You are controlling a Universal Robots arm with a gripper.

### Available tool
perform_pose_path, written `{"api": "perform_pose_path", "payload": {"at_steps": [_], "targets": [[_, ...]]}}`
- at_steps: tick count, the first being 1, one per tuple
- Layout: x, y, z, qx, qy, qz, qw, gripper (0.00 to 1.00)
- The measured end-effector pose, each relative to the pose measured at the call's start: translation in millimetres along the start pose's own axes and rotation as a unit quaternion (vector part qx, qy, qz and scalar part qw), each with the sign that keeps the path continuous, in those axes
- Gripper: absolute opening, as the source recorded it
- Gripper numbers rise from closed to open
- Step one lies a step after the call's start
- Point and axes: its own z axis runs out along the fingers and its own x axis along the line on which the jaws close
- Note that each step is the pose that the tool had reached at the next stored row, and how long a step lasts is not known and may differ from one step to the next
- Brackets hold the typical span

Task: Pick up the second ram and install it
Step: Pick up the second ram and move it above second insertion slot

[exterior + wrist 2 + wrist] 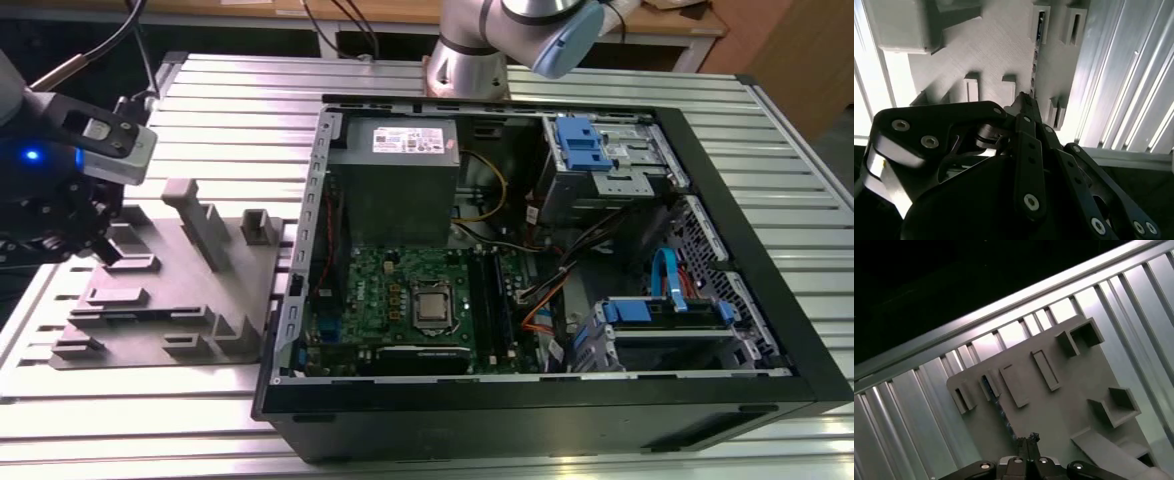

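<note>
Hanging over the grey slotted plastic plate [160,318] at the exterior view's left, the black gripper [1027,439] has its fingertips pressed together above the thin dark-green ram stick [999,407].

arm [470,55]: reaching to exterior view's left | tool [100,240]: pointing down | fingertips [1030,442]: together

The ribbed surface [134,420] is gleaming silver, the slotted tray [160,320] is looking plain matte grey, the thin memory stick [1040,22] is glinting bluish, and the black case [534,430] is showing a green board [387,290] and blue clips [574,140].
</note>
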Motion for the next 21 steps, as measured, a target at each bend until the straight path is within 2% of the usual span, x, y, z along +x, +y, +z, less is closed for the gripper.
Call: {"api": "perform_pose_path", "payload": {"at_steps": [4,7,9,12,17,18,21], "targets": [[0.0,0.0,0.9,-0.0010,0.0016,-0.036,0.9993,0.07],[0.0,-0.1,1.6,-0.0017,0.0028,-0.064,0.9980,0.07],[0.0,-0.1,2.1,-0.0021,0.0036,-0.082,0.9967,0.07],[0.1,-0.2,3.0,-0.0029,0.0048,-0.109,0.9940,0.07],[0.1,-0.3,4.8,-0.0040,0.0068,-0.154,0.9881,0.07],[0.1,-0.3,5.1,-0.0042,0.0070,-0.157,0.9875,0.07],[0.2,-0.2,5.5,-0.0043,0.0071,-0.158,0.9874,0.07]]}}
